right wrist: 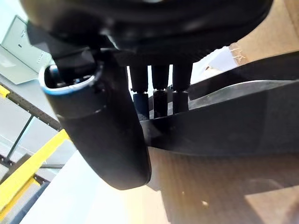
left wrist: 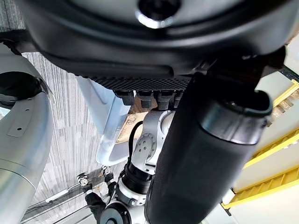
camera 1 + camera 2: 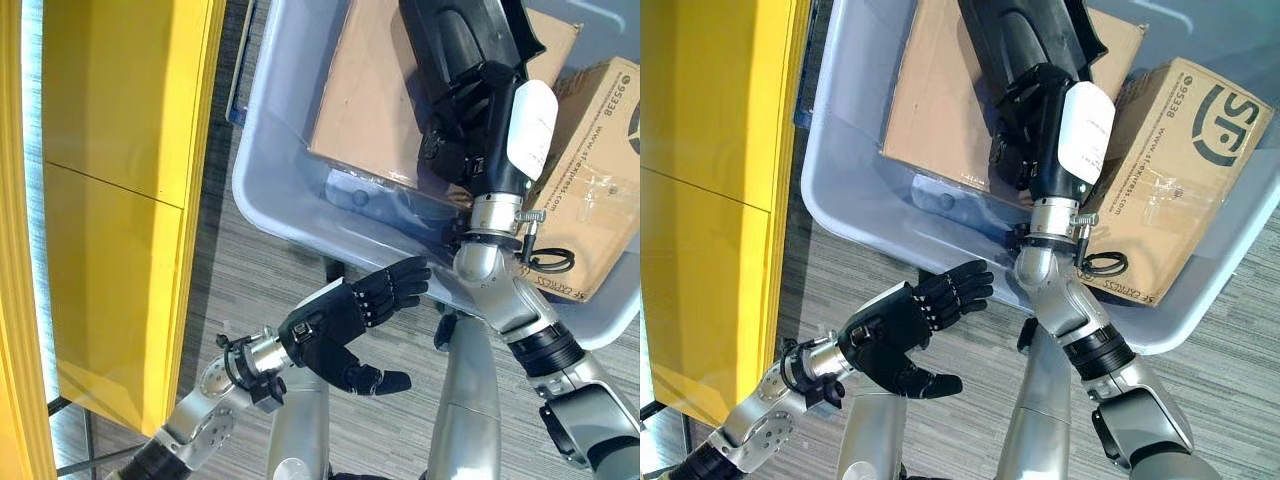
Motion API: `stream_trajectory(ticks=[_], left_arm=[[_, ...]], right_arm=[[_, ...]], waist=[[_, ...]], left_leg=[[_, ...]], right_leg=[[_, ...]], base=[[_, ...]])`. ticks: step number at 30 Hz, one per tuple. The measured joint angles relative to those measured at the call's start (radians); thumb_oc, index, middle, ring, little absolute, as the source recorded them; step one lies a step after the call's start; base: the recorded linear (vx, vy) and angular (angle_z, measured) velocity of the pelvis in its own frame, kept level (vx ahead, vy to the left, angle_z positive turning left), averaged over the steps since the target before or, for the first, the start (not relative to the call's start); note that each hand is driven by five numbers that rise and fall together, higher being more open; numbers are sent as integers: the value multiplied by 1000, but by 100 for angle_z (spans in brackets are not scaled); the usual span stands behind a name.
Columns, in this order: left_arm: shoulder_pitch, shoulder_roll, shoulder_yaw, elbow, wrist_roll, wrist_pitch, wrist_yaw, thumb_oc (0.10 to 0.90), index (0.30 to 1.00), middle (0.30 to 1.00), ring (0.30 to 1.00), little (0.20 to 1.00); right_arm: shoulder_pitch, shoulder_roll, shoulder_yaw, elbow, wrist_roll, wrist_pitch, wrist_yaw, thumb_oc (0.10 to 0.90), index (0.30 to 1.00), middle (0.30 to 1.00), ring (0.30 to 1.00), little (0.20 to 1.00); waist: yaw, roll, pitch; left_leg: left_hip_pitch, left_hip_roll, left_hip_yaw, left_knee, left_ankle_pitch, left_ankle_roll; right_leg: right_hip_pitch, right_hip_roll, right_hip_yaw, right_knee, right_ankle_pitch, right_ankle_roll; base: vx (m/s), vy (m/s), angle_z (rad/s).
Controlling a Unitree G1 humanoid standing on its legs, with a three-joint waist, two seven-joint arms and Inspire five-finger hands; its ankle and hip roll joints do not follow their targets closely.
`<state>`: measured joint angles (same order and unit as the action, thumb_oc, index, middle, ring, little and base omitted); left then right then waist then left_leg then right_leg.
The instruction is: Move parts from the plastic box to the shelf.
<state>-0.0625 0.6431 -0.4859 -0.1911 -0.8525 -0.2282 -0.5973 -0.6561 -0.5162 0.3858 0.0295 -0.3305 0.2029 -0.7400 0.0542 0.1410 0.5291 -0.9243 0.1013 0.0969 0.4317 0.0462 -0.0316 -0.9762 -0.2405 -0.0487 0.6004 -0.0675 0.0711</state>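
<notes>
Part (image 3: 455, 45), black, is lying on cardboard boxes (image 3: 365, 100) in the bin (image 3: 270, 190); right hand (image 3: 465, 125) is curling round it. Left hand (image 3: 335, 325) is hovering outside, fingers relaxed. Lifting straight up should be clearing the rim.

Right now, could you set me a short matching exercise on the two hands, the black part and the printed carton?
1 left hand
2 right hand
3 black part
4 printed carton

a leaning against the box's wall
b open above the floor
c lying across the plain carton
d curled round the part

1-b, 2-d, 3-c, 4-a
</notes>
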Motion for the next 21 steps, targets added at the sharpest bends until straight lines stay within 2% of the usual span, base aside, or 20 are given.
stream_trajectory(ticks=[9, 15, 21], left_arm=[[4, -1, 7, -18, -1, 0, 4, 900, 1000, 1000, 1000, 1000], [4, -3, 5, -18, -2, 0, 24, 900, 1000, 1000, 1000, 1000], [4, -32, -2, -18, -4, 0, 40, 900, 1000, 1000, 1000, 1000]], right_arm=[[102, -9, -9, -89, 0, -1, 33, 400, 300, 300, 300, 300], [118, -46, -15, -147, 0, 8, 56, 400, 300, 300, 300, 300], [139, -49, -15, -158, 0, 35, 74, 400, 300, 300, 300, 300]], waist=[[-48, 0, 0], [-52, 0, 0], [-52, 0, 0]], left_leg=[[50, 2, 28, -3, -15, 8], [71, 4, 44, -7, -16, 3], [104, 4, 44, -17, -14, 0]], right_leg=[[52, 4, 21, -39, 17, 15], [57, 9, 39, -37, 19, 19], [83, 11, 39, -32, 16, 16]], base=[[13, 27, -7], [14, 13, -6], [0, 0, 0]])
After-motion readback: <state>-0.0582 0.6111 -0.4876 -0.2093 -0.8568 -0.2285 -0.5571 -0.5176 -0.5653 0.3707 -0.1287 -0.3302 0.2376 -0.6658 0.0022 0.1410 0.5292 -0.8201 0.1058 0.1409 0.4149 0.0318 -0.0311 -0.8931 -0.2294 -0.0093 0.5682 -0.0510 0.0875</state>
